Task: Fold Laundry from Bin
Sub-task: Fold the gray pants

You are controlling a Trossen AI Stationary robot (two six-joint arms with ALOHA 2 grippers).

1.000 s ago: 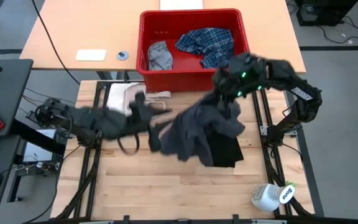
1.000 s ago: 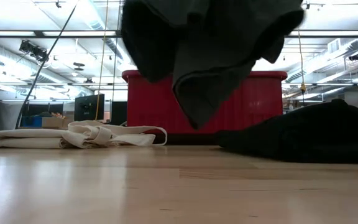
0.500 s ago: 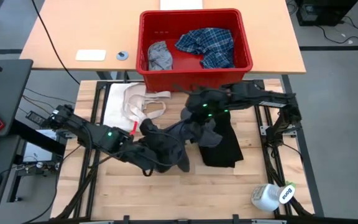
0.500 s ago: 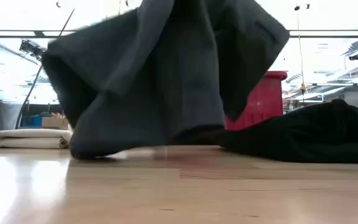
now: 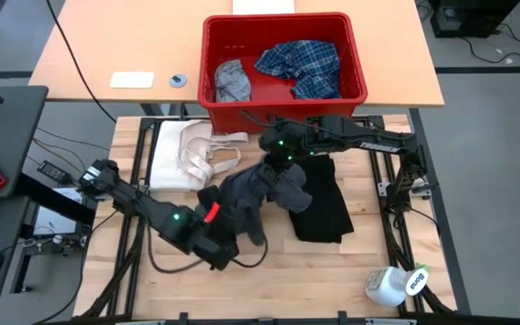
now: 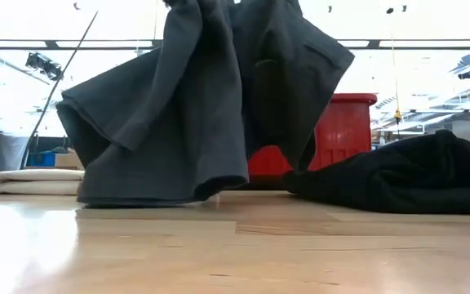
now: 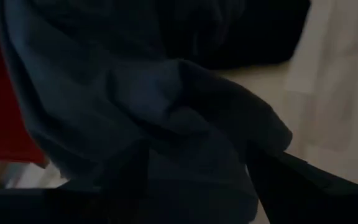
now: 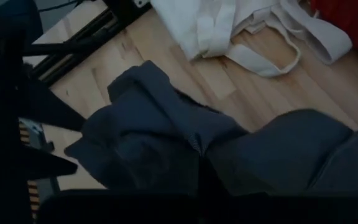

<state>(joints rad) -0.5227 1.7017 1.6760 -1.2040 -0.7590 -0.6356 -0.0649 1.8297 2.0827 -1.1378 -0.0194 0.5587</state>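
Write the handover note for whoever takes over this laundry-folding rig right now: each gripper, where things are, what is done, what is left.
Right gripper: shut on the dark grey garment, holding one end up over mid-table; its other end rests on the wood.
Left gripper: at the garment's near edge; grip unclear.
Black garment: flat on the table beside it.
Bin: holds the plaid shirt and light grey garment.
White cloth: beside the bin.
Done: two garments out of the bin.
Left: spread and fold the dark grey one, then the two in the bin.
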